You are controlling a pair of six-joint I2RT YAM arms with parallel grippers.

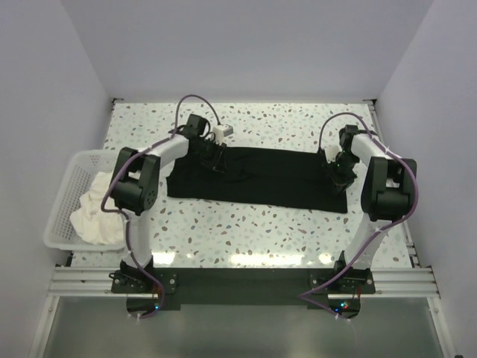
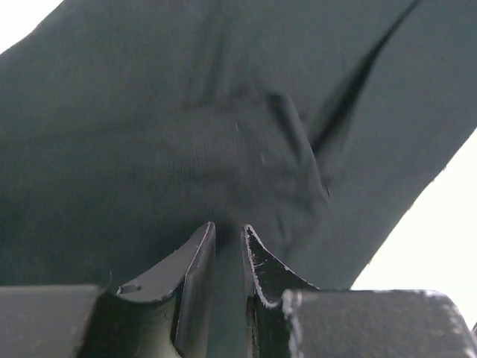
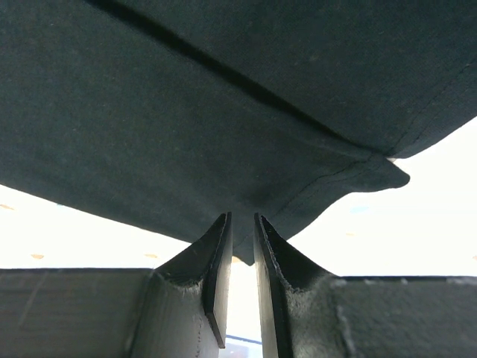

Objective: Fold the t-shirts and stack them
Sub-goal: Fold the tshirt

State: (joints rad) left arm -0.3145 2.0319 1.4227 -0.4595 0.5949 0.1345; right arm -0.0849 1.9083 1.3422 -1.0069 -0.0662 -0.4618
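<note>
The black t-shirt (image 1: 268, 179) lies spread in a long band across the speckled table (image 1: 246, 231). My left gripper (image 1: 214, 160) is down on its left part. In the left wrist view the jaws (image 2: 227, 227) stand narrow, and wrinkled black t-shirt fabric (image 2: 223, 112) fills the gap between them. My right gripper (image 1: 339, 177) is at the shirt's right end. In the right wrist view it (image 3: 241, 216) is slightly open over a hemmed edge of the black t-shirt (image 3: 186, 112), with a small tip of cloth hanging between the fingers. The white t-shirt (image 1: 93, 212) lies crumpled in the basket.
A white lattice basket (image 1: 61, 201) stands at the table's left edge, beside the left arm. Pale walls close in the table at the back and on both sides. A metal rail (image 1: 238, 280) with both arm bases runs along the near edge.
</note>
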